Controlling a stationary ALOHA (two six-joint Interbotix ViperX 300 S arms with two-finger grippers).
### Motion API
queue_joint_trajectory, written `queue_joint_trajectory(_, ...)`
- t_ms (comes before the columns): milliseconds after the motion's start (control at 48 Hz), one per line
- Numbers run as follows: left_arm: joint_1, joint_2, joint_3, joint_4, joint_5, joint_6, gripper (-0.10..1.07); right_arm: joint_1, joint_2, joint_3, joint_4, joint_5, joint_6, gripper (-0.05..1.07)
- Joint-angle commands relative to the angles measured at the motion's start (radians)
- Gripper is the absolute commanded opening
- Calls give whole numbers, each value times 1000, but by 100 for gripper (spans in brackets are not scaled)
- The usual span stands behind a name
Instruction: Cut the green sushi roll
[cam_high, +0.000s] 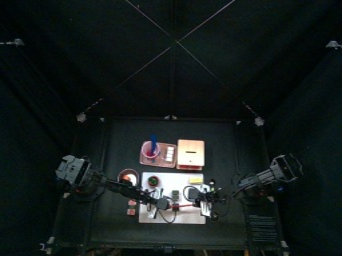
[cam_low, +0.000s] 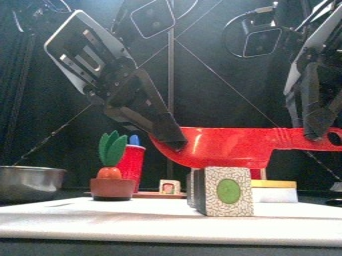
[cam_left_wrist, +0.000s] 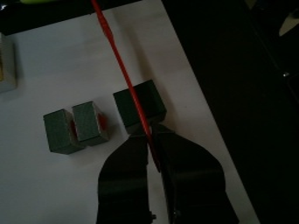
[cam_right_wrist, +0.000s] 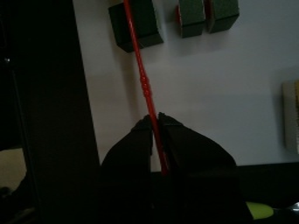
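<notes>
Both grippers, left (cam_left_wrist: 149, 140) and right (cam_right_wrist: 156, 122), clamping one red knife (cam_left_wrist: 121, 66). Three green sushi roll pieces (cam_left_wrist: 136, 103) sitting on white board (cam_left_wrist: 70, 79), blade pressing on one.

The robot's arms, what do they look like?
Both arms are black and blocky. The left arm and the right arm each end in a tool with two black jaws. In the top view, pale grey blocks sit on each arm.

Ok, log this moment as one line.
left tool: shut on red blade | right tool: shut on knife's handle | blade across green sushi roll | two cut pieces beside, on white board
</notes>
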Motion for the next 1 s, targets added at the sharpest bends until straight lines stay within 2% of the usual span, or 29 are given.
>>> queue_joint_trajectory(0, -63, -8, 8, 2, 23, 5, 36, -2, -11, 3, 5, 28, 5, 45)
queue_joint_trajectory(375, -63, -3, 5, 2, 29, 6, 36, -8, -8, -5, -2, 55, 3, 45)
queue_joint_trajectory(979, -57, 97, 11, -5, 64, 5, 36, 8, 107, -8, 34, 14, 5, 45)
